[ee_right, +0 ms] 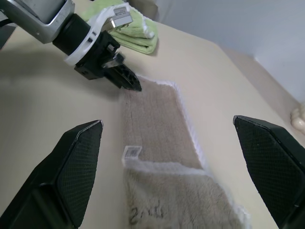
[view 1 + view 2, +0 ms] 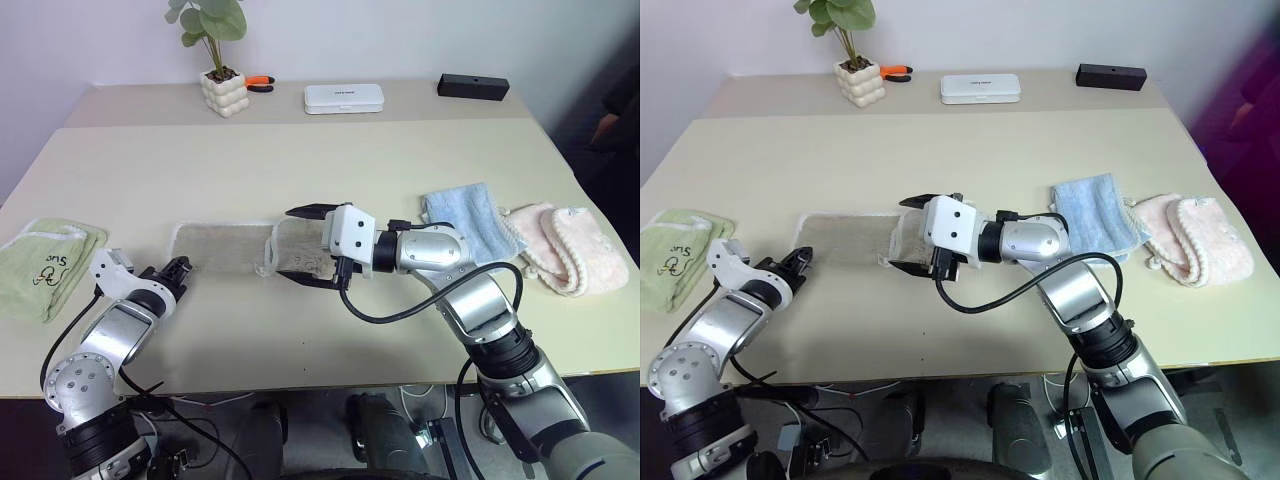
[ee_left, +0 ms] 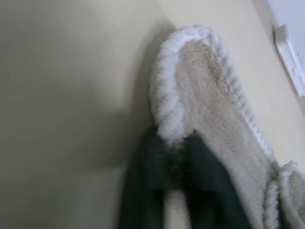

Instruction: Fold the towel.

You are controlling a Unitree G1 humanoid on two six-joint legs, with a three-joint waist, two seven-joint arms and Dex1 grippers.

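- We note a pale green folded towel at the desk's left edge, and light blue and pink cloths at right.
- Beige terry towel lies mid-desk, long axis left-right, right end folded over.
- Left hand pinched on its left edge; right hand spread wide above the fold.

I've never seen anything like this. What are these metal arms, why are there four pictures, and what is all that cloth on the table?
The arms belong to a humanoid robot, whose job is to fold the towel. Two pictures come from cameras in its head, looking down over the table. The other two come from cameras on its wrists, looking along each gripper's black fingers. The left gripper is shut on the beige towel's corner. The right gripper hangs open over the towel's partly folded end, holding nothing. Also on the table: a green towel, a blue towel, a pink cloth, a potted plant, a white case and a black box.
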